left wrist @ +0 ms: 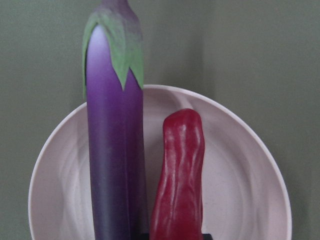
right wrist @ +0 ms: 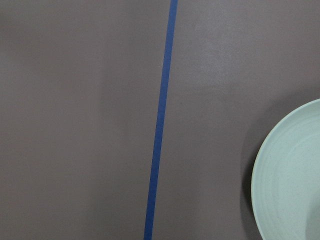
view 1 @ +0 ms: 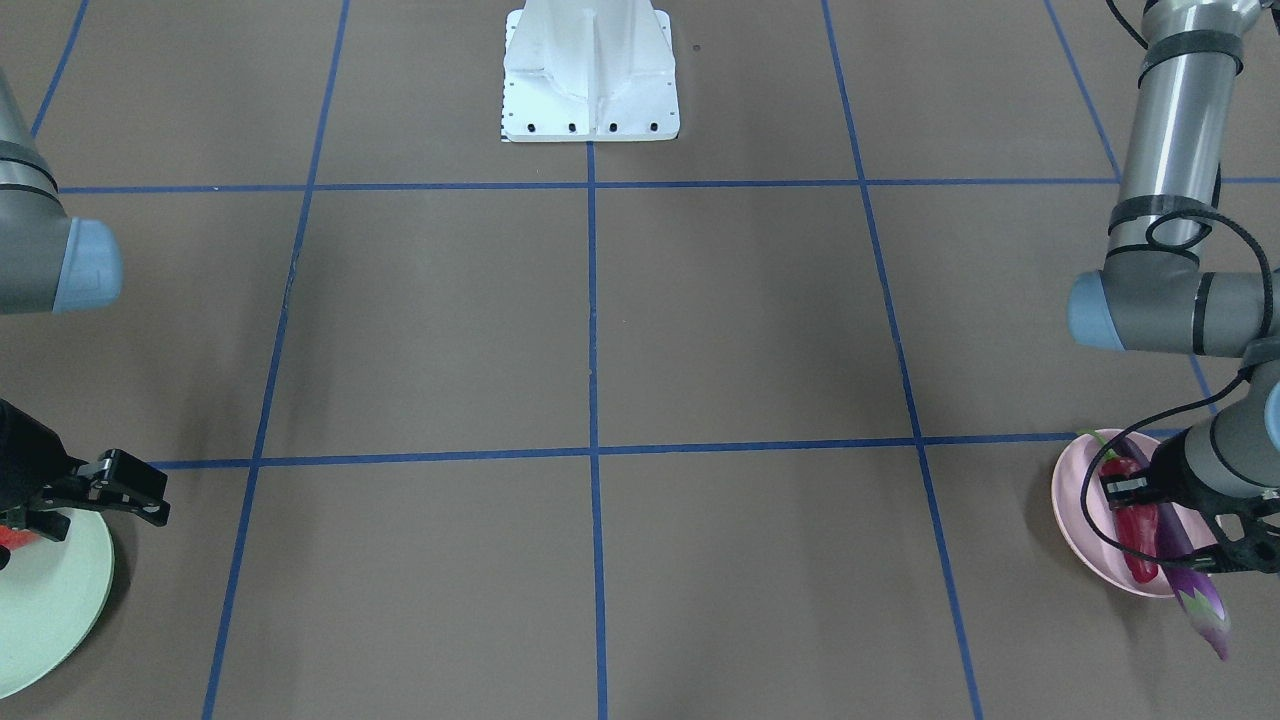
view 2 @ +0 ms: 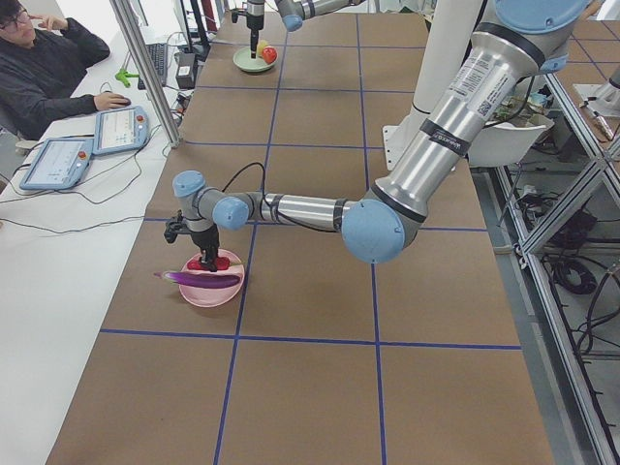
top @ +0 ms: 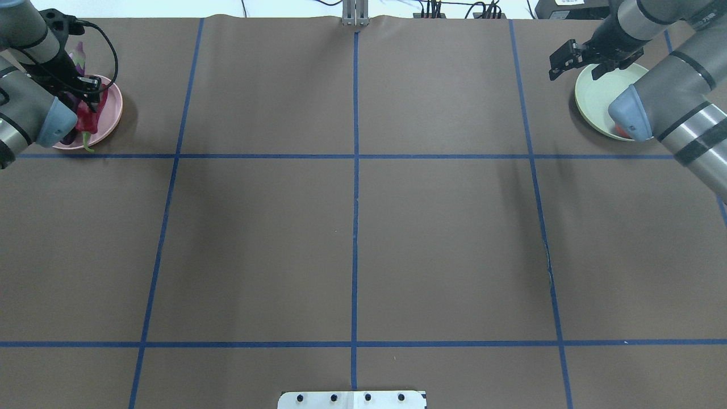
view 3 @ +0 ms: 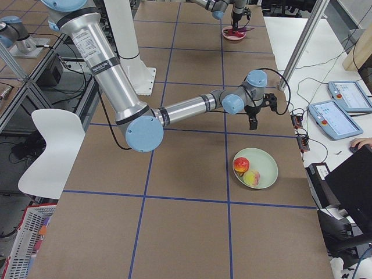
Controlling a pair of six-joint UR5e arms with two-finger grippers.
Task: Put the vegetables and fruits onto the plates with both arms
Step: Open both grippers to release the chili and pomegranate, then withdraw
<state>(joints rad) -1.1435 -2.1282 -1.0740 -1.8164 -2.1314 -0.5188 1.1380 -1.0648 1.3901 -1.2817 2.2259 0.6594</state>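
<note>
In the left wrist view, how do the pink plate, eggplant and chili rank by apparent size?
Largest to smallest:
pink plate
eggplant
chili
The frame's bottom edge cuts all three, so this ranks visible parts only.

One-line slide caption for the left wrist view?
Glossy purple eggplant and wrinkled red chili pepper side by side on a round pale pink plate.

Glossy vegetables, matt plastic plates
The eggplant [left wrist: 112,165] is glossy and smooth; the chili [left wrist: 180,175] at its 3 o'clock is waxy and wrinkled; pink plate [left wrist: 240,190], green plate [right wrist: 290,180] and paper-like table cover [top: 443,238] are matt.
</note>
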